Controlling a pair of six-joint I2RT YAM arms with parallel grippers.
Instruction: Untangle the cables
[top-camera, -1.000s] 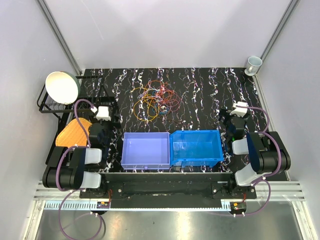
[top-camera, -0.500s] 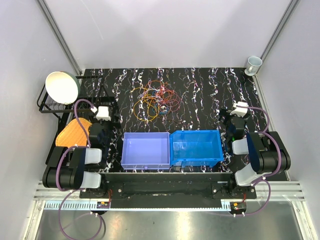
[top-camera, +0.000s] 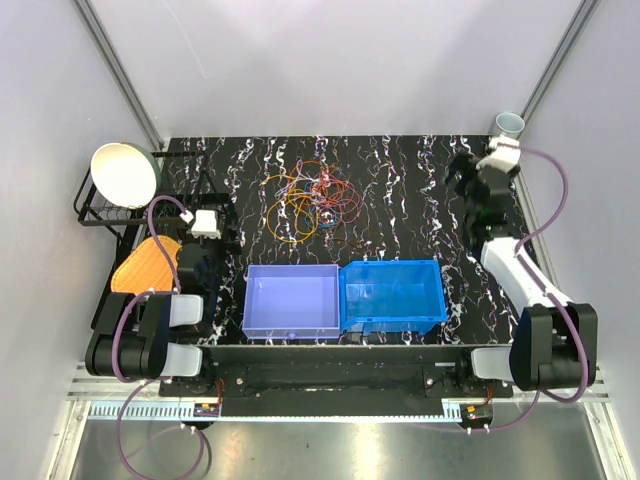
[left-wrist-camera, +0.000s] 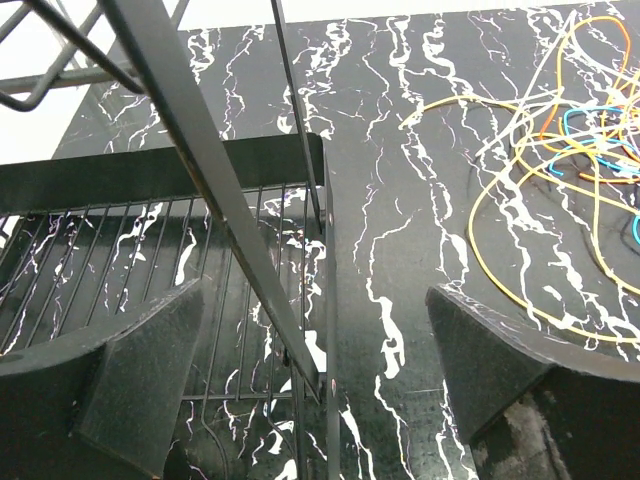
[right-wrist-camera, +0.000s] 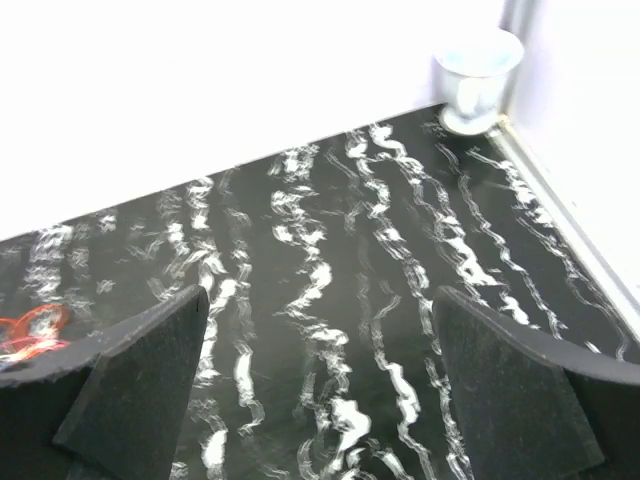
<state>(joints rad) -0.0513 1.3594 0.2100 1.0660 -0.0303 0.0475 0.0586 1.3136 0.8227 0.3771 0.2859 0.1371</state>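
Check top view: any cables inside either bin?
No, the lavender bin and blue bin show bare floors; the cables lie tangled on the table behind them.

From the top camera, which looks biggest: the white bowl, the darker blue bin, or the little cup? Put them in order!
Largest to smallest:
1. darker blue bin
2. white bowl
3. little cup

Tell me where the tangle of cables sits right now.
In the top view the cables lie at the far middle of the table, just beyond the pale purple bin and right of the wire rack.
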